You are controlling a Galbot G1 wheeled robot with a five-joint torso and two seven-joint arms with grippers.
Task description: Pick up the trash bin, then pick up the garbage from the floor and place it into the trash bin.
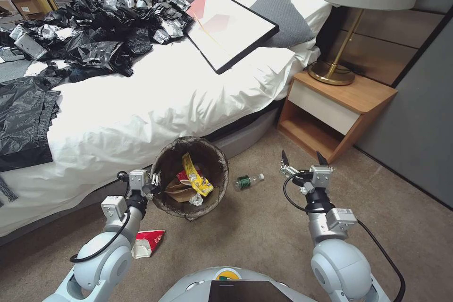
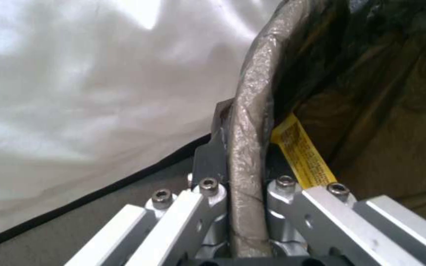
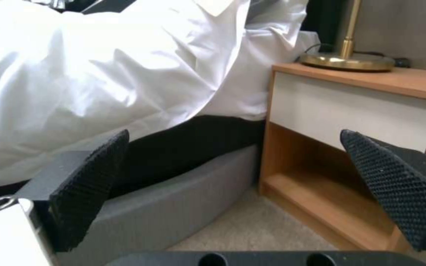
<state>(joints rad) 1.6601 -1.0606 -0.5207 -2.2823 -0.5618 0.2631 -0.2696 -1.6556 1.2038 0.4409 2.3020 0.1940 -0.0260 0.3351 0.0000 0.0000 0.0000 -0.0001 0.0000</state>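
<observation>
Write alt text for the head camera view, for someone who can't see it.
The left gripper grips the rim of the trash bin, which holds wrappers, beside a white bed. The right gripper, jaws open, hovers near a nightstand; a bottle and a red packet lie on the carpet.

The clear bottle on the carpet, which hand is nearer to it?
Right. The open right hand hovers well above the floor, to the right of the bottle, while the left hand grips the trash bin rim across the bin.

Left gripper [image 1: 154, 183]: we see it clamped on the bag-lined dark brown trash bin [image 1: 163, 163] rim, arm extended forward.
Right gripper [image 1: 303, 159]: jaws spread wide, empty, arm raised forward.
</observation>
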